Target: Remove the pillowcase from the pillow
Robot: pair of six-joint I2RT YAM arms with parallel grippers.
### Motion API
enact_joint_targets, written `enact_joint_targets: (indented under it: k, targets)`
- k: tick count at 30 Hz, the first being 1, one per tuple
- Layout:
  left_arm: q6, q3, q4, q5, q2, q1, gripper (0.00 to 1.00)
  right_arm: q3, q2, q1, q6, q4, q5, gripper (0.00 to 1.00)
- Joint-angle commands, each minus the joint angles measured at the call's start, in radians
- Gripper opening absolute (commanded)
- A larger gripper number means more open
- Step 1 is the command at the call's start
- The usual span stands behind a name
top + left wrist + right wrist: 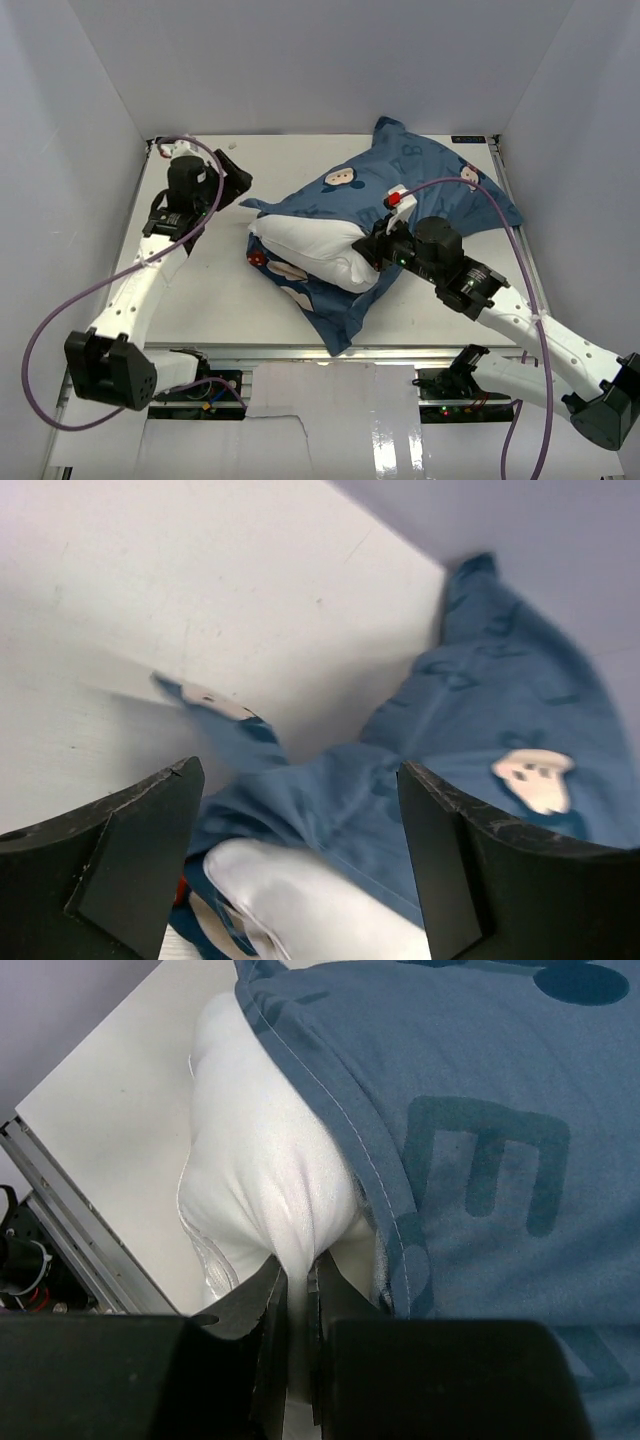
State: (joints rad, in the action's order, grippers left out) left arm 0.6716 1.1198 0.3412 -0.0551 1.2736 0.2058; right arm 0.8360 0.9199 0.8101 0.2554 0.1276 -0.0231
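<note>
On the white table (pixel 190 290), near its middle, the pillow (pixel 312 248) is lying partly out of the pillowcase (pixel 420 185). Its white, plump end is showing toward the left and the near side, while the blue printed fabric is covering its far and right part and is spreading out toward the far right corner of the table. One flap of the pillowcase is lying flat under the pillow and is reaching toward the near edge. A thin corner of the fabric is pointing to the left.

The right gripper (pixel 372 252) is clenching the pillow at its right side, just where the hem of the pillowcase is ending. In the right wrist view, the right gripper (pixel 297 1270) is pressing its jaws together on a fold of the white pillow (pixel 260 1180), and the cloth is bunching and wrinkling above the pinch. The blue pillowcase (pixel 480 1110) is lying just beside the jaws on the right, but it is not being gripped.

The left gripper (pixel 232 185) is standing at the far left part of the table, near the thin corner of the pillowcase. In the left wrist view, its black fingers (pixel 130 870) are standing wide apart with nothing between them, so it is released. Beyond them the pillowcase (pixel 480 710) and a small part of the pillow (pixel 300 900) are showing.
</note>
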Motion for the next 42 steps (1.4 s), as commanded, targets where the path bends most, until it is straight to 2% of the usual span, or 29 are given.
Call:
enact_joint_targets:
  k: [1, 4, 5, 7, 11, 19, 25, 30, 35, 38, 41, 42]
  targets:
    - [0.091, 0.015, 0.075, 0.061, -0.111, -0.022, 0.89, 0.038, 0.011, -0.005, 0.028, -0.207, -0.046, 0.08]
    - [0.14, -0.012, 0.036, 0.193, -0.178, -0.02, 0.91, 0.072, 0.071, -0.003, 0.038, -0.227, -0.047, 0.08]
    - [0.21, -0.032, 0.015, 0.234, -0.2, -0.02, 0.86, 0.08, 0.085, -0.003, 0.042, -0.232, -0.047, 0.08]
    - [0.363, -0.118, -0.01, 0.265, -0.258, -0.019, 0.85, 0.104, 0.129, -0.003, 0.054, -0.246, -0.058, 0.08]
    - [0.48, -0.202, -0.024, 0.405, -0.27, 0.007, 0.87, 0.138, 0.189, 0.012, 0.08, -0.284, -0.089, 0.08]
    - [0.582, -0.317, -0.093, 0.281, -0.281, 0.175, 0.96, 0.176, 0.301, 0.099, 0.099, -0.348, -0.173, 0.08]
    - [0.605, -0.336, -0.133, 0.259, -0.172, 0.179, 0.95, 0.157, 0.31, 0.146, 0.113, -0.393, -0.215, 0.08]
    - [0.606, -0.368, -0.149, 0.176, -0.146, 0.179, 0.95, 0.15, 0.3, 0.161, 0.097, -0.379, -0.233, 0.08]
    - [0.626, -0.399, -0.252, 0.192, -0.109, 0.181, 0.98, 0.111, 0.271, 0.169, 0.1, -0.402, -0.212, 0.08]
    - [0.638, -0.39, -0.3, 0.231, -0.033, 0.193, 0.98, 0.075, 0.264, 0.176, 0.123, -0.425, -0.202, 0.08]
    - [0.62, -0.385, -0.333, 0.245, 0.024, 0.244, 0.85, 0.067, 0.286, 0.189, 0.133, -0.439, -0.195, 0.08]
    - [0.617, -0.394, -0.402, 0.241, 0.027, 0.253, 0.73, 0.069, 0.292, 0.193, 0.136, -0.437, -0.187, 0.08]
